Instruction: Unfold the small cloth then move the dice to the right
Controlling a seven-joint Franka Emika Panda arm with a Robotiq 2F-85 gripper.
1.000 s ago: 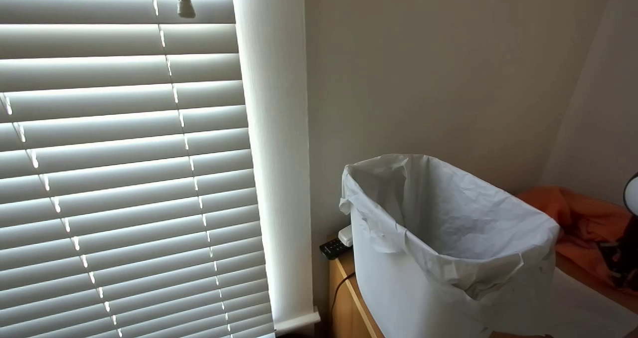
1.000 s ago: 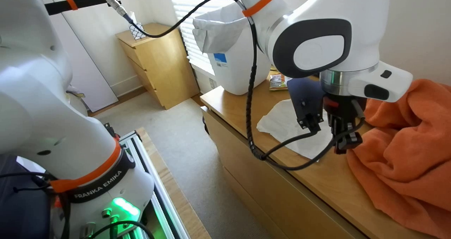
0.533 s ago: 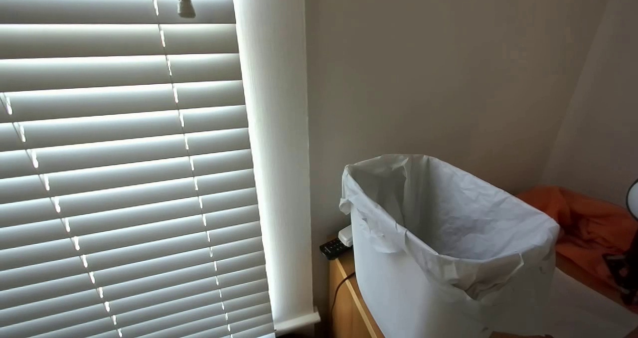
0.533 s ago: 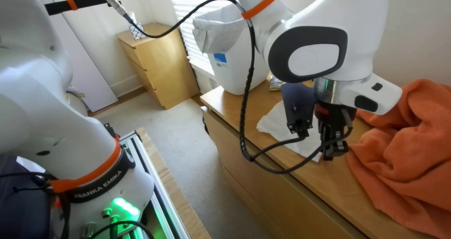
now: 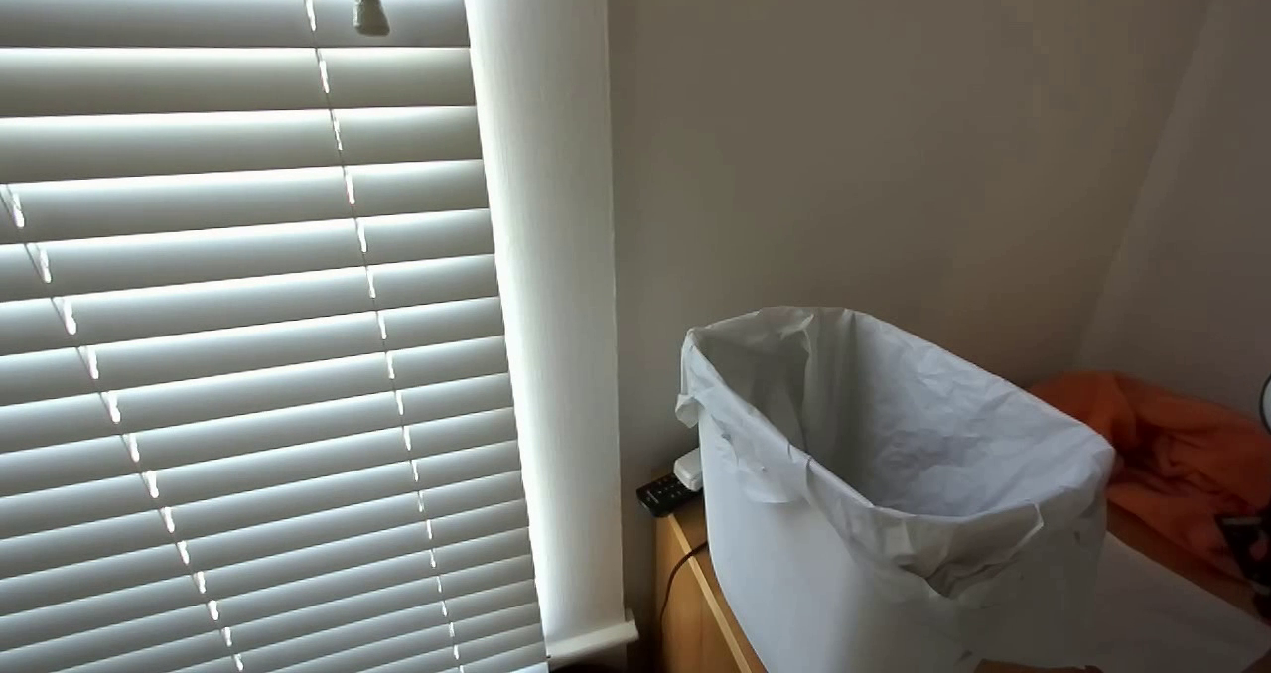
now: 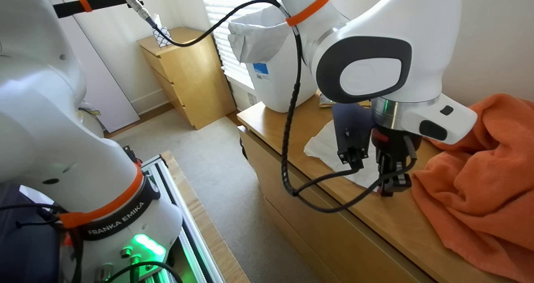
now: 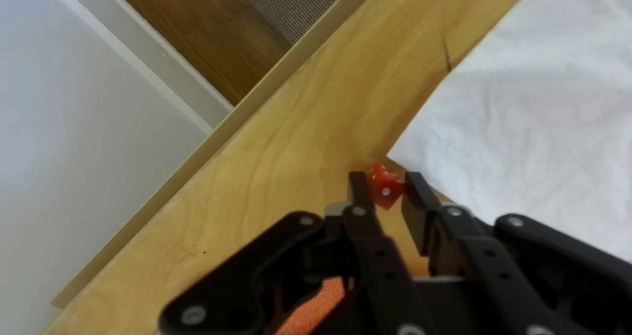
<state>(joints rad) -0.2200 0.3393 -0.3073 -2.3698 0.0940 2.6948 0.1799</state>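
Note:
A red dice [image 7: 385, 189] with white pips sits tilted between the two black fingertips of my gripper [image 7: 385, 179], touching both. In an exterior view the gripper [image 6: 392, 187] points down, low over the wooden dresser top; the dice is barely visible there. A thin white cloth [image 7: 523, 132] lies spread almost flat beside the dice, one corner close to the fingertips; it also shows in both exterior views [image 6: 323, 145] [image 5: 1162, 613]. A large wrinkled orange-red fabric [image 6: 488, 183] lies bunched right of the gripper; a bit shows under the gripper in the wrist view [image 7: 316, 308].
A tall white bin with a liner [image 6: 277, 82] stands at the dresser's far end; it fills much of an exterior view [image 5: 824, 574]. A shiny packet [image 6: 325, 101] lies by it. The dresser's edge [image 7: 222, 132] runs near the gripper. A black cable loop [image 6: 288, 149] hangs from the arm.
In an exterior view the gripper has moved down and to the left, away from the orange-red fabric and closer to the dresser top. The cloths and bin have not moved.

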